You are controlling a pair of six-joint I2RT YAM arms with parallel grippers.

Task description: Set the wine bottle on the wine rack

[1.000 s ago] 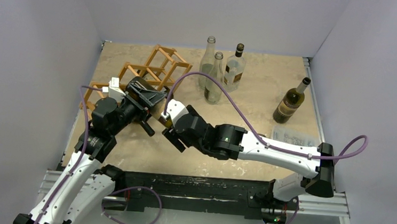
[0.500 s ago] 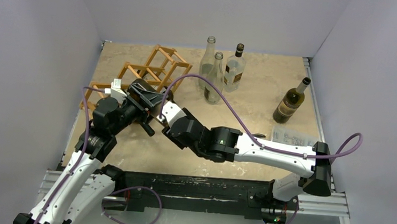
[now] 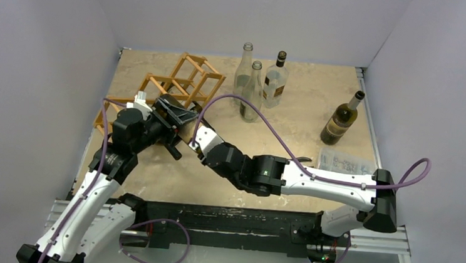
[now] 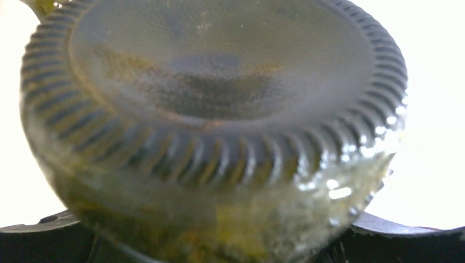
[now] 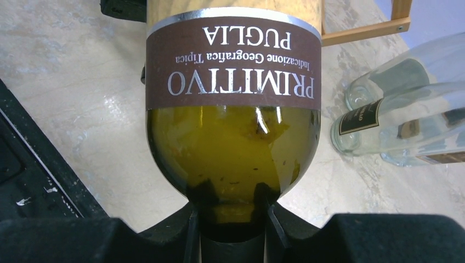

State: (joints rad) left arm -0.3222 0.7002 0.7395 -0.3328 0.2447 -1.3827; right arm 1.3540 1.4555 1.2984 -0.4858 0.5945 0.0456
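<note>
The wine bottle (image 5: 233, 142) is olive-green glass with a brown "Primitivo Puglia" label, held lying between both arms. My right gripper (image 5: 233, 219) is shut on its neck, one finger on each side. The bottle's ribbed base (image 4: 219, 109) fills the left wrist view, and my left gripper (image 4: 219, 246) is shut around that end. From above, the left gripper (image 3: 172, 117) and right gripper (image 3: 199, 140) meet just in front of the orange-brown wine rack (image 3: 187, 81) and hide most of the bottle. A rack bar (image 5: 364, 30) shows behind the bottle.
Three clear bottles (image 3: 253, 92) stand at the back centre, and they show on the right in the right wrist view (image 5: 406, 109). A dark bottle with a pale label (image 3: 341, 121) stands at the right, with a clear plastic bag (image 3: 344, 160) near it.
My right gripper has closed onto the bottle's neck. Both arms have barely moved, with the bottle between them.
</note>
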